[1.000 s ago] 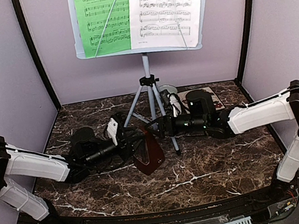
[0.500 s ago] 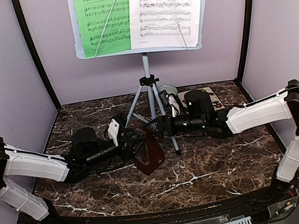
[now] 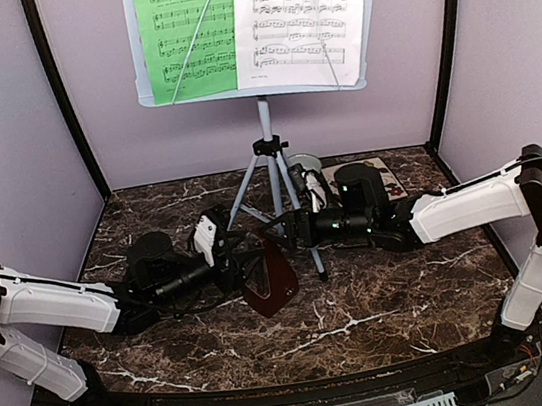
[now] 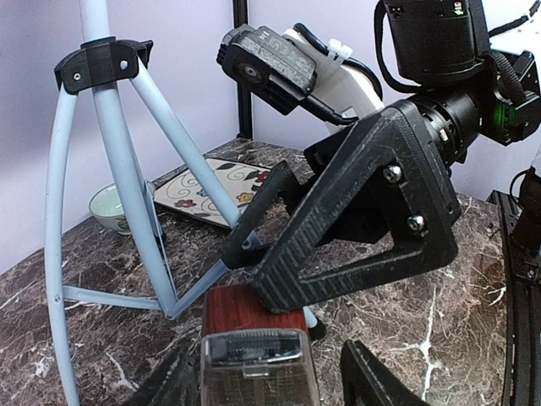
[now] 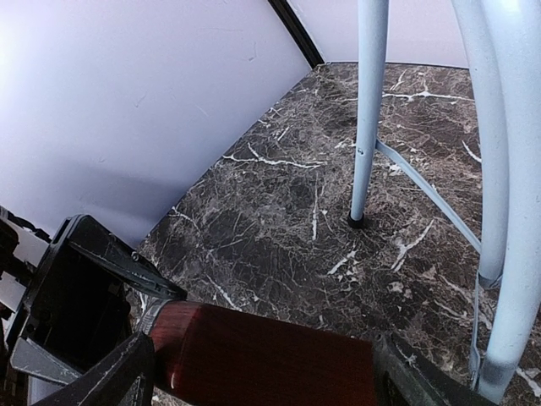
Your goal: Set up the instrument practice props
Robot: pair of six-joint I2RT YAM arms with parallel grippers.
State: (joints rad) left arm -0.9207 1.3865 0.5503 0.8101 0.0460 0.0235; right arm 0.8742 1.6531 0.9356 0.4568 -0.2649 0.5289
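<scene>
The white music-stand desk (image 3: 257, 92) stands at the back on pale tripod legs (image 3: 269, 153), holding a green music sheet (image 3: 188, 28) and a white one (image 3: 305, 11). The dark red-brown metronome (image 3: 272, 279) hangs tilted in front of the legs. My right gripper (image 3: 290, 233) is shut on its wooden body (image 5: 270, 364), a finger against each side. My left gripper (image 4: 266, 372) is open around the clear-covered end (image 4: 254, 355), with a gap showing at its right finger (image 4: 372, 372). A tripod leg (image 4: 127, 178) rises just behind the metronome.
A small pale-green bowl (image 4: 110, 207) and a flower-patterned tile (image 4: 215, 190) lie behind the tripod, partly hidden by the right arm in the top view. Lavender walls and black corner posts (image 3: 65, 101) close in the marble table (image 3: 367, 311). The tripod's feet (image 5: 357, 222) stand close by.
My left gripper's jaws have spread apart off the metronome, and the left arm has eased back a little. The right gripper and the metronome have hardly moved.
</scene>
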